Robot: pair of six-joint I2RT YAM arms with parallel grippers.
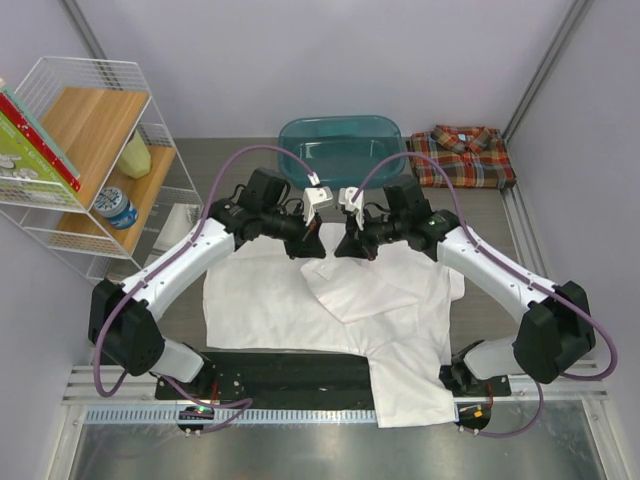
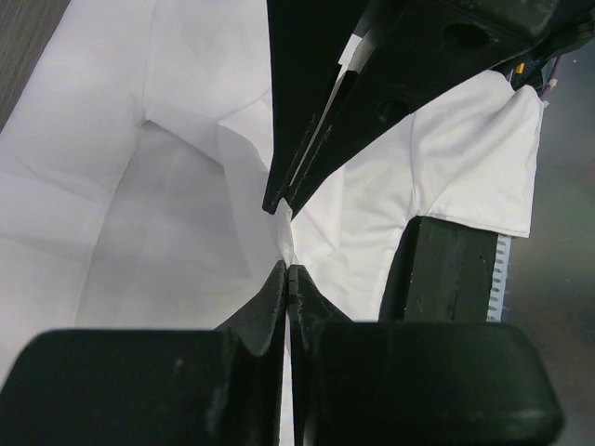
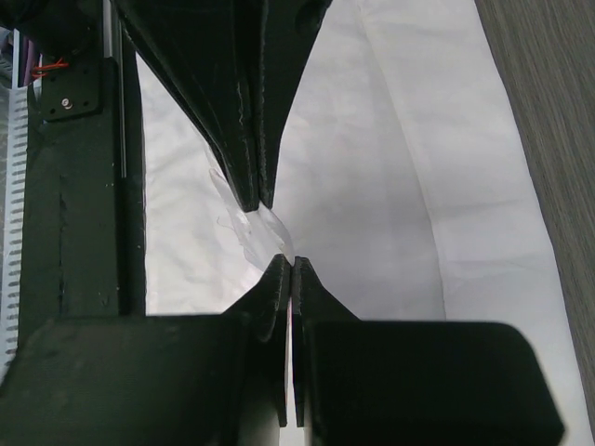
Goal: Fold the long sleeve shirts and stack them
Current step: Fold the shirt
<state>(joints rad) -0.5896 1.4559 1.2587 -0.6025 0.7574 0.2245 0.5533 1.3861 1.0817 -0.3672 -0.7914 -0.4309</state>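
The white long sleeve shirt (image 1: pixel 330 310) lies spread across the middle of the table, with a flap folded over its centre and one part hanging toward the near edge. My left gripper (image 1: pixel 318 247) and right gripper (image 1: pixel 341 248) meet tip to tip at the shirt's far edge. In the left wrist view my left gripper (image 2: pixel 288 268) is shut on a pinch of the white shirt (image 2: pixel 177 214). In the right wrist view my right gripper (image 3: pixel 292 260) is shut on a small bunch of the white shirt (image 3: pixel 372 186). The plaid shirt (image 1: pixel 462 155) lies folded at the back right.
A teal plastic tub (image 1: pixel 340 148) stands just behind the grippers. A white wire shelf (image 1: pixel 90 150) with a bottle, a tub and books stands at the left. A black mat (image 1: pixel 285 375) lies at the near edge under the shirt.
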